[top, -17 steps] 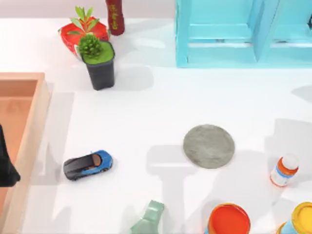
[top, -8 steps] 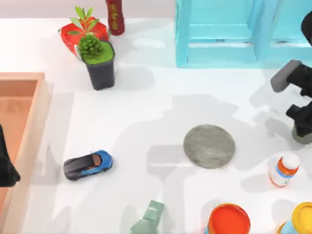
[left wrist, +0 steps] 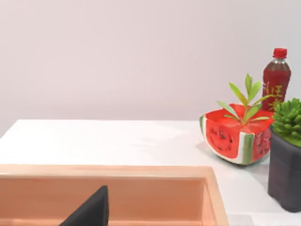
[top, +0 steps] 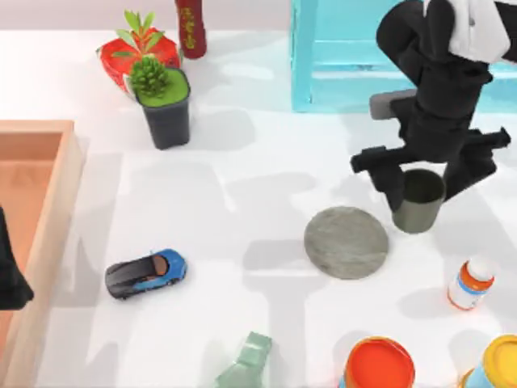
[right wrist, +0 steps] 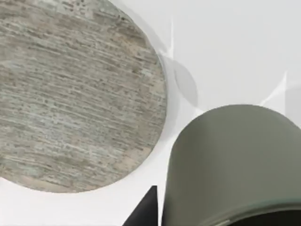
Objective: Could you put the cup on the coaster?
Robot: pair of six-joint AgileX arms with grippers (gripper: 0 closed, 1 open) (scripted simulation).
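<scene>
The olive-green cup (top: 420, 212) stands upright between the two black fingers of my right gripper (top: 426, 194), which is shut on the cup. It is just off the right edge of the mottled grey coaster (top: 346, 242), which lies flat with nothing on it. In the right wrist view the cup (right wrist: 235, 165) is close beside the coaster (right wrist: 70, 94), a narrow strip of white table between them. My left gripper (top: 11, 279) is parked at the table's left edge, over the wooden tray.
A wooden tray (top: 50, 210) lines the left side. A toy car (top: 145, 273) sits at front left, a mint-green object (top: 246, 364) at the front. A small bottle (top: 471, 283) and two cans (top: 378, 365) crowd the front right. A black plant pot (top: 166, 101) and a cyan rack (top: 363, 65) stand at the back.
My right arm has come in from the table's right edge, carrying the cup leftwards until it is next to the coaster. The left arm has not moved.
</scene>
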